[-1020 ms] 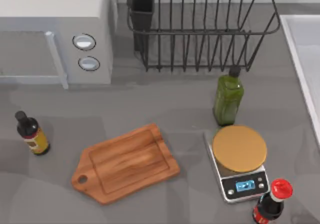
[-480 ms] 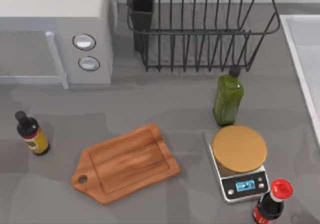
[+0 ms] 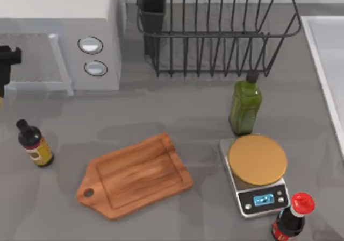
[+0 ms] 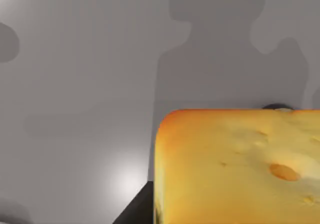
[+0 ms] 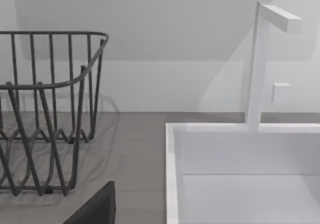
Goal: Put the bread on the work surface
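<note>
Top view: no readable writing; the small dark bottle with a yellow-red label (image 3: pixel 33 143) at the tabletop's left and the dark bottle with a red cap (image 3: pixel 291 217) at bottom right both carry labels too small to read, and the blue display on the silver kitchen scale with a round tan plate (image 3: pixel 257 171) shows no legible digits. Grey tabletop (image 3: pixel 177 117) also carries the brown wooden cutting board with a handle hole (image 3: pixel 134 175) near centre, bare on top, and a green glass bottle (image 3: pixel 245 106) just behind the scale. Back row: white microwave with two round knobs (image 3: pixel 64 31) at left, black wire dish rack (image 3: pixel 215 31) at centre, white sink (image 3: pixel 328 58) at the right edge. A dark piece of the left arm (image 3: pixel 7 63) pokes in at the far left edge, in front of the microwave, well apart from the board. Left wrist view: the golden-yellow rounded bread chunk with a browner crust (image 4: pixel 240 169) sits right against the camera, above bare grey tabletop, with a black end effector part (image 4: pixel 137 209) touching its edge; left end effector reads as clamped on the bread. Right wrist view: wire rack, sink and a white faucet (image 5: pixel 265 64) against the wall; a dark corner of the right end effector (image 5: pixel 97 209) shows, can't tell its opening.
</note>
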Controlling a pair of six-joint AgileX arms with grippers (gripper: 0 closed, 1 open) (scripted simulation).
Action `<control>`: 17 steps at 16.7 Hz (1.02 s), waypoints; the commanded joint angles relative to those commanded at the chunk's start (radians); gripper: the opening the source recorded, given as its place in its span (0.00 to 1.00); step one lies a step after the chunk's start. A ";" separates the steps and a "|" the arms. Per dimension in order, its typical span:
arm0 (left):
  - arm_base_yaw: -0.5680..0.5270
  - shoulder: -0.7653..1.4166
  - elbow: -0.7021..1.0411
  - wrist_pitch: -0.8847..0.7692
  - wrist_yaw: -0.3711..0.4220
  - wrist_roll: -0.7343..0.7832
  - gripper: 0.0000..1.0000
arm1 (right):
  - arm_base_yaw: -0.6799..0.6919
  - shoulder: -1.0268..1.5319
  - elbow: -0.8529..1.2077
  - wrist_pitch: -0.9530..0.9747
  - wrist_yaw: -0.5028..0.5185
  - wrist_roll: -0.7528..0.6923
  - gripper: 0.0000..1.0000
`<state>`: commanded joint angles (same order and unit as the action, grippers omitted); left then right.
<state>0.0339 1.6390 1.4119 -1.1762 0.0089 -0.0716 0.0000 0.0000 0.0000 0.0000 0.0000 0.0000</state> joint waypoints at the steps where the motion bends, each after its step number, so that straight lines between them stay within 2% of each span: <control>1: -0.047 -0.016 0.002 -0.004 0.006 -0.099 0.00 | 0.000 0.000 0.000 0.000 0.000 0.000 1.00; 4: -0.193 -0.038 0.004 -0.017 0.028 -0.452 0.00 | 0.000 0.000 0.000 0.000 0.000 0.000 1.00; 11: -0.504 0.041 -0.037 0.008 0.040 -1.407 0.00 | 0.000 0.000 0.000 0.000 0.000 0.000 1.00; 14: -0.593 0.100 -0.059 0.045 0.021 -1.721 0.00 | 0.000 0.000 0.000 0.000 0.000 0.000 1.00; 17: -0.647 0.154 -0.076 0.083 -0.002 -1.949 0.00 | 0.000 0.000 0.000 0.000 0.000 0.000 1.00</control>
<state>-0.6136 1.7932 1.3355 -1.0935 0.0068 -2.0205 0.0000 0.0000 0.0000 0.0000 0.0000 0.0000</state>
